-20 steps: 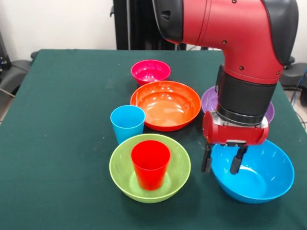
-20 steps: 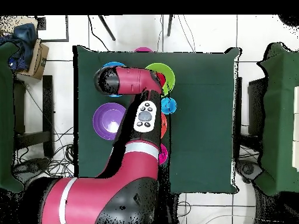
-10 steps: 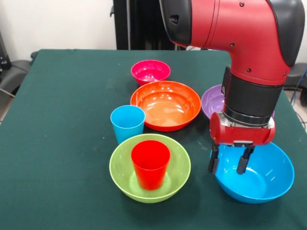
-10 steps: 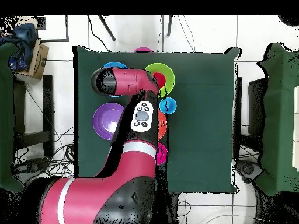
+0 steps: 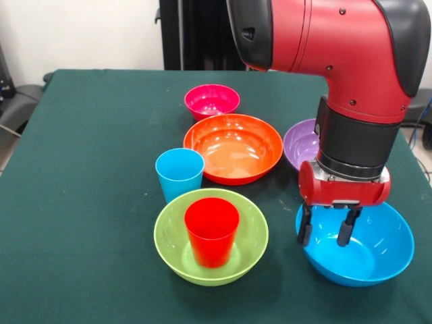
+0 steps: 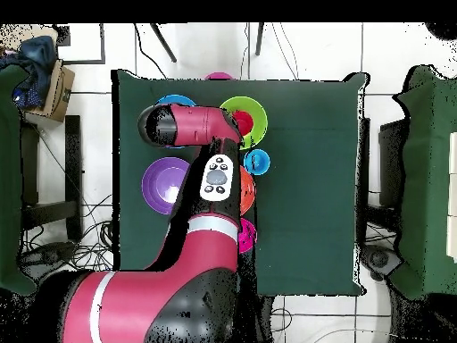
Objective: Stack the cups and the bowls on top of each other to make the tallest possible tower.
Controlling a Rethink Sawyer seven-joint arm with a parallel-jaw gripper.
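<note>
We see the claw (image 5: 327, 233) hanging point-down over the left rim of the blue bowl (image 5: 368, 253), its two dark fingers (image 5: 305, 229) parted with nothing between them. One finger sits just outside or at the rim, the other over the bowl's inside; we cannot tell whether either touches the plastic. The red and black arm (image 5: 337, 81) comes down from above and hides part of the purple bowl (image 5: 300, 143), which lies just behind the blue one.

On the green table (image 5: 81, 202) no tower stands yet. The red cup (image 5: 212, 231) is upright inside the lime green bowl (image 5: 169, 246), at the near middle. The light blue cup (image 5: 179, 173) stands upright on the cloth just behind and to the left of that bowl, close to its rim. The orange bowl (image 5: 233, 147) lies mouth up beside the blue cup, and the small pink bowl (image 5: 212, 100) sits just behind it, near or touching its far rim.

From overhead, the arm (image 6: 192, 125) covers most of the row. We make out the purple bowl (image 6: 161, 183) to its left, a sliver of the blue bowl (image 6: 175, 100) above it, the lime green bowl (image 6: 250, 112), the light blue cup (image 6: 258, 162), and slim edges of the orange bowl (image 6: 249, 192) and pink bowl (image 6: 249, 234).
</note>
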